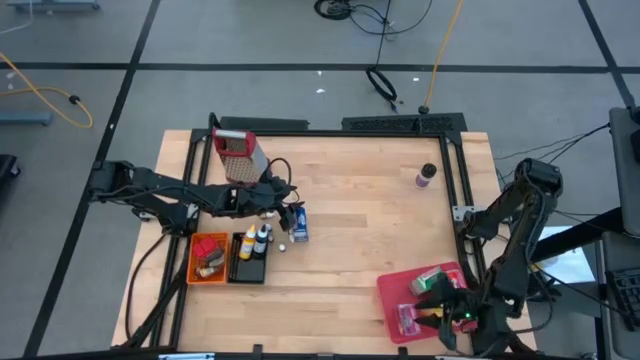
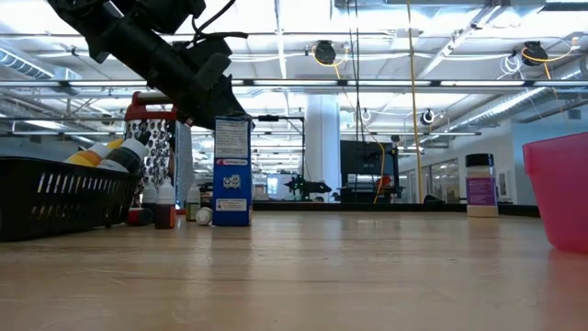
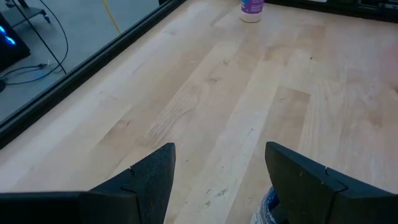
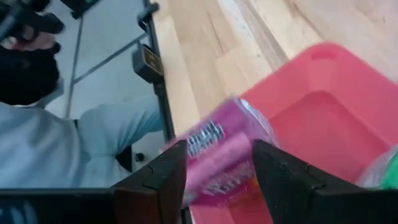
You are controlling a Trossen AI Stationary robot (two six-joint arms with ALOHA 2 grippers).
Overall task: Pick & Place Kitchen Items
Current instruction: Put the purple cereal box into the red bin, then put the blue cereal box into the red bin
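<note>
A blue carton (image 1: 298, 226) (image 2: 231, 171) stands upright on its base near the table's middle. My left gripper (image 1: 284, 208) (image 3: 219, 180) is open, just above and beside the carton's top (image 3: 266, 210); whether a finger touches it, I cannot tell. My right gripper (image 1: 432, 305) (image 4: 219, 180) is at the near right corner, over a red bin (image 1: 392, 290) (image 4: 323, 118), part open above a pink carton (image 1: 407, 318). A green-yellow carton (image 1: 432, 280) lies in the bin. My right gripper holds nothing; the pink carton (image 4: 217, 155) is beyond its two fingers (image 4: 168, 177). The carton points away from the fingers, tilted, over the bin's near left part. Whether its lower end rests on the bin's floor does not show.
An orange tray (image 1: 196, 272) and a black tray (image 1: 250, 272) with little bottles sit left of the blue carton. A red-topped grater (image 1: 237, 156) stands behind them. A purple-labelled bottle (image 1: 426, 176) (image 3: 252, 9) stands far right. A person's sleeve (image 4: 81, 146) shows beyond the table's edge.
</note>
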